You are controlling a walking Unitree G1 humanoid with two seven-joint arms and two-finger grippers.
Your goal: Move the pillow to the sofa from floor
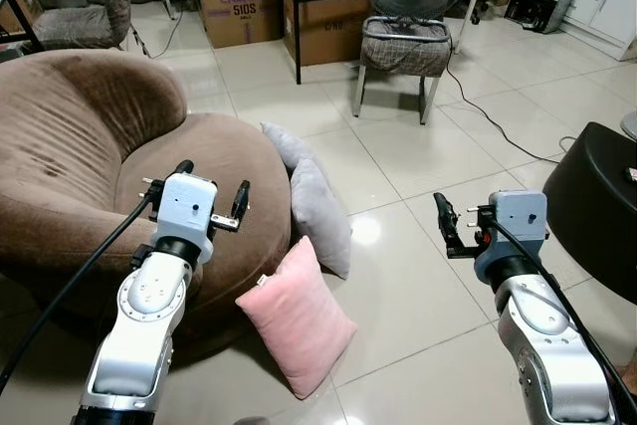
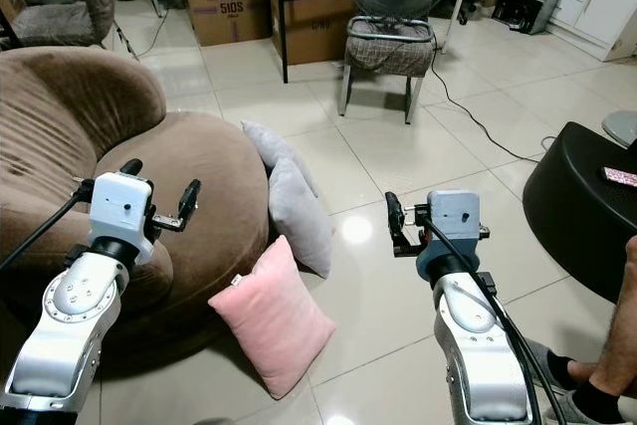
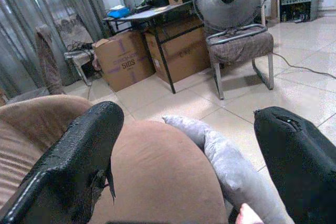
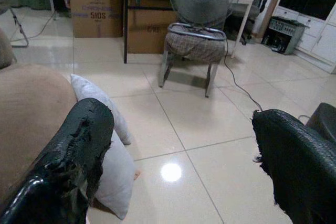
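1. Two grippers hover spread and empty in the head view: left gripper [image 1: 212, 193] over the sofa [image 1: 90, 146], right gripper [image 1: 450, 225] above bare floor [image 1: 418, 156], likely poised to reach. The pink pillow [image 1: 296, 317] leans on the sofa base, below and between them.
2. Left wrist view: fingers [image 3: 79, 156] wide apart, grey pillow [image 3: 226, 156] ahead.
3. Right wrist view: fingers [image 4: 73, 150] parted, pink pillow unseen.
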